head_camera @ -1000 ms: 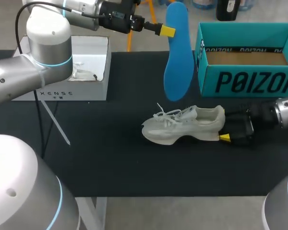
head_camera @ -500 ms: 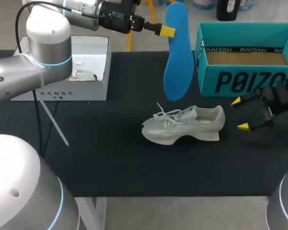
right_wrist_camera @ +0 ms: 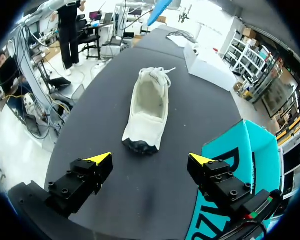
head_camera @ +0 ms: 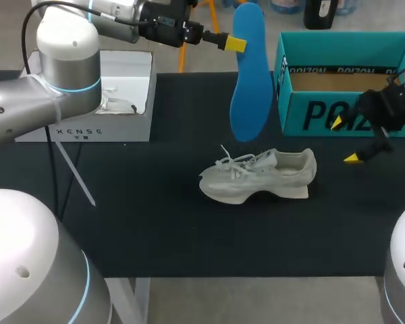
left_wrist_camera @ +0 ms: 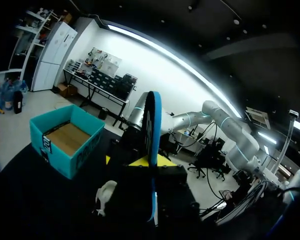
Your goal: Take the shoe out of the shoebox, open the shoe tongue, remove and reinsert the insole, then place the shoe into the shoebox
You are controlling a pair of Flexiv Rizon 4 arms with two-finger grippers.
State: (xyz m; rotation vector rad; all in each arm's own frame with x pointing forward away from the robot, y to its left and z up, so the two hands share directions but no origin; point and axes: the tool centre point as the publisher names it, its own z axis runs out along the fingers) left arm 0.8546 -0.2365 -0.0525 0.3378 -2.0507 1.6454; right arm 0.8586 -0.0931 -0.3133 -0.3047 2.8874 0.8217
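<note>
at the far left a white box [head_camera: 121,101] stood at ten o'clock from the shoe [head_camera: 260,175]. the left gripper [head_camera: 235,44] was clenched on the upper end of the blue insole [head_camera: 250,81]. the insole hung upright in the air, with its broader lower end at twelve o'clock over the laces. the shoe lay on its sole on the table, toe to nine o'clock, outside the shoebox [head_camera: 351,115] at two o'clock from it. the right gripper [head_camera: 344,140] hung released at two o'clock from the heel and touched nothing.

i judged that the insole was to go back in. it would be best to tilt it flat, lead with the broad end along the shoe, and first let the right gripper steady the heel.

the right wrist view looked straight into the shoe's open mouth at twelve o'clock ahead of its fingers, which the head view saw only from the side. the left wrist view showed the insole edge-on in its own grip.
</note>
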